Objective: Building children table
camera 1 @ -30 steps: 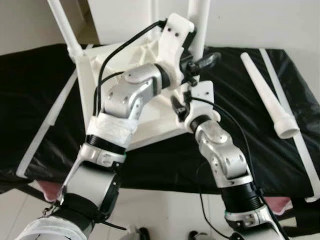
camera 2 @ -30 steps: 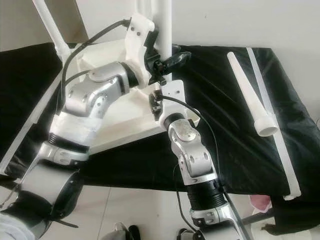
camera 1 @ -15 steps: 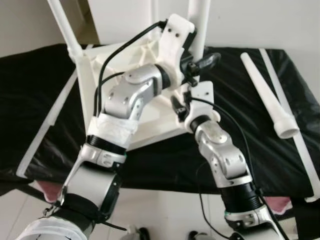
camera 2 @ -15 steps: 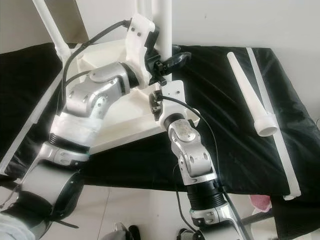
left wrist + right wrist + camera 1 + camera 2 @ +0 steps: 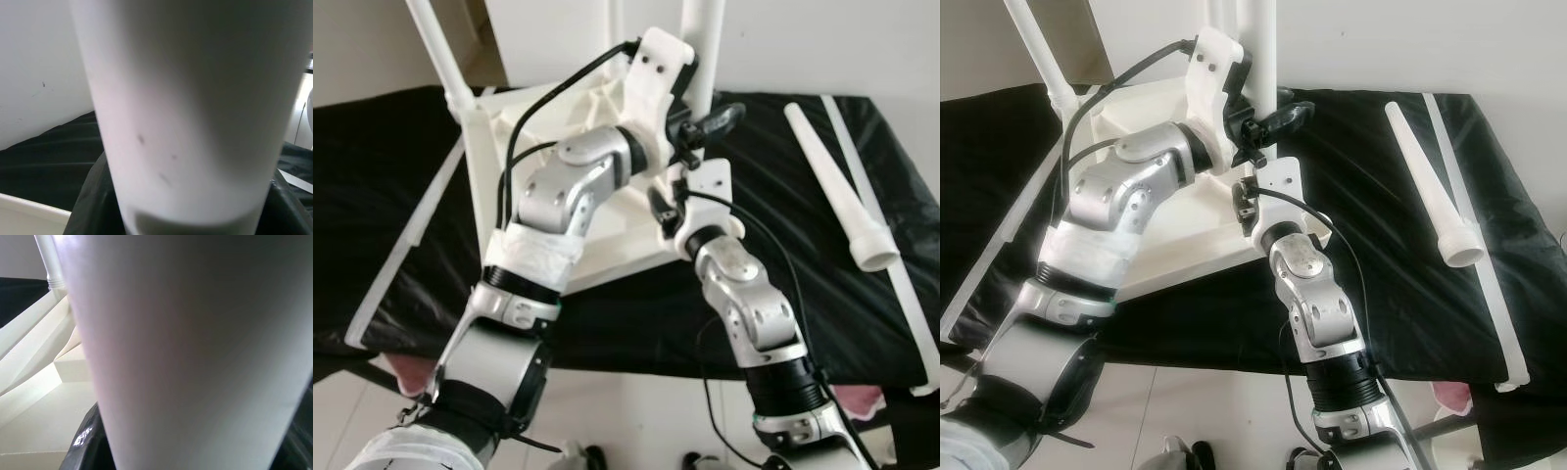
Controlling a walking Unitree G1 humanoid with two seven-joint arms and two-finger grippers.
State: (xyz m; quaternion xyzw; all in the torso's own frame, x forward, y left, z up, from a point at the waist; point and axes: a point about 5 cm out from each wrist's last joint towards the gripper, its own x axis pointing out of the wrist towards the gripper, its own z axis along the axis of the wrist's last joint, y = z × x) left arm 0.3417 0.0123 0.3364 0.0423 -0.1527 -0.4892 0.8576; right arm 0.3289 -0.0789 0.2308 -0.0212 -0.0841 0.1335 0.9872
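The white children's table [image 5: 617, 240] lies upside down on a black cloth, its legs pointing up. My left gripper [image 5: 707, 119] is shut on the upright white leg [image 5: 703, 29] at the table's near right corner, one black finger curling round its right side. Just below it, my right gripper [image 5: 668, 203] holds the same leg near its base. The leg [image 5: 195, 112] shows very close in the left wrist view. In the right wrist view the leg [image 5: 195, 352] has a black finger [image 5: 85, 440] beside it. A second fitted leg [image 5: 435, 44] stands at the far left corner.
A loose tapered white leg [image 5: 834, 188] lies on the black cloth [image 5: 803, 284] to the right, with a long white strip [image 5: 893, 259] beside it. Another white strip [image 5: 403, 250] lies along the cloth's left side. A white wall stands behind; the cloth's near edge drops to a pale floor.
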